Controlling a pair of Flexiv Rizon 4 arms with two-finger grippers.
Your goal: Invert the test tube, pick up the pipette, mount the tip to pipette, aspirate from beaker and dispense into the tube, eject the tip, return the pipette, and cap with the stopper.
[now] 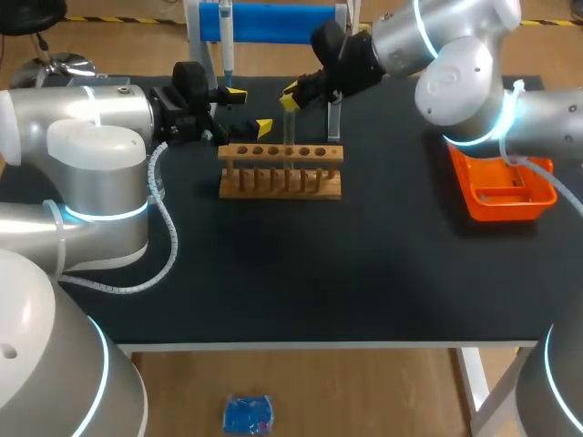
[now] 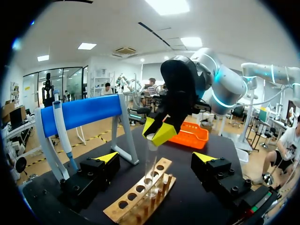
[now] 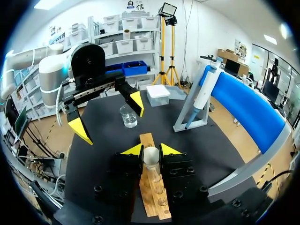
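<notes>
The right arm [image 1: 455, 73] is seen coming in from the far right corner of the black counter [image 1: 364, 273], stretched across toward the middle, with its wrist tipped down over a wooden rack [image 1: 281, 170]. The right pincer [image 3: 151, 151] is closed narrowly on the upper end of a clear test tube [image 2: 152, 161], with one yellow tip pressed against each side. The tube is held upright, its long axis vertical. The gripped end is uppermost and the lower end reaches down to the row of holes along the rack's top. Whether it is seated in a hole cannot be told, nor which end is the open mouth. The left arm [image 1: 100, 146] is laid in from the left, low over the counter, with its wrist pointed sideways toward the rack. The left pincer [image 1: 250, 111] is spread wide and nothing is held in it; it is placed just beside the rack's left end, apart from the tube. Behind the rack, a pipette [image 1: 226, 41] is hung tip-down on a blue stand [image 1: 282, 20]. A beaker [image 3: 129, 116] of clear liquid is seen on the counter beyond the rack, near the left pincer. An orange tray [image 1: 501, 187] is set at the counter's right side, under the right arm.
</notes>
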